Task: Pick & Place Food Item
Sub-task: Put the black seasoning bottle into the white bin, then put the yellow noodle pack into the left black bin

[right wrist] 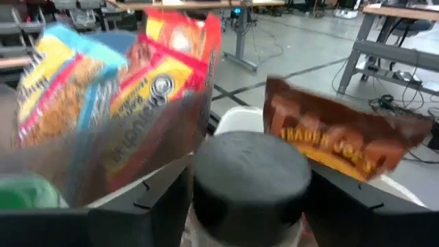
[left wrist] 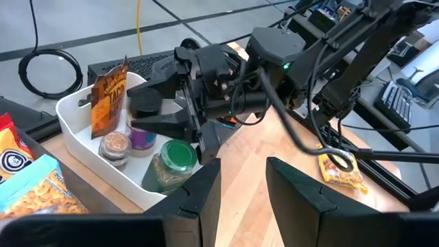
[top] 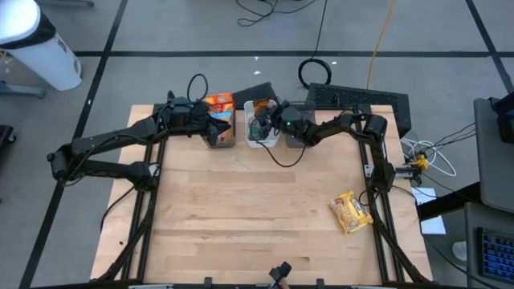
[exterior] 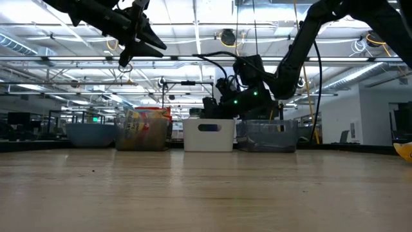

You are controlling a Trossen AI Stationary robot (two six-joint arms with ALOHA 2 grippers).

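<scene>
Sitting nearest the front edge, on the right side of the light wooden table (top: 241, 209), a yellow crinkled snack packet (top: 351, 212) is lying flat and well apart from both arms, seemingly waiting its turn. All the work is happening at the far edge, where three bins are standing in a row to the right of a blue-grey bowl. On the left, a clear plastic bin (top: 220, 135) is holding orange and blue snack bags (top: 218, 103) upright, leaning on its walls. In the middle, a white rectangular plastic bin (left wrist: 82, 130) is packing together a brown taco seasoning pouch (left wrist: 108, 100), a green-lidded glass jar (left wrist: 173, 159), a small spice jar (left wrist: 115, 146) and a dark-lidded jar (left wrist: 145, 104). A third clear bin (exterior: 266, 135) is standing to the right of it.

The right gripper (left wrist: 161, 113) is reaching into the white bin from the right, its fingers standing on either side of the dark-lidded jar, the food item apparently chosen. Whether the jaws are pressing the lid or spreading off it, I cannot tell; the jar is sitting inside the bin among its neighbours.

The left gripper (left wrist: 241, 180) is hovering above the clear bin of snack bags, jaws parted with nothing between them, probably keeping clear while the other arm is working in the crowded bin.
</scene>
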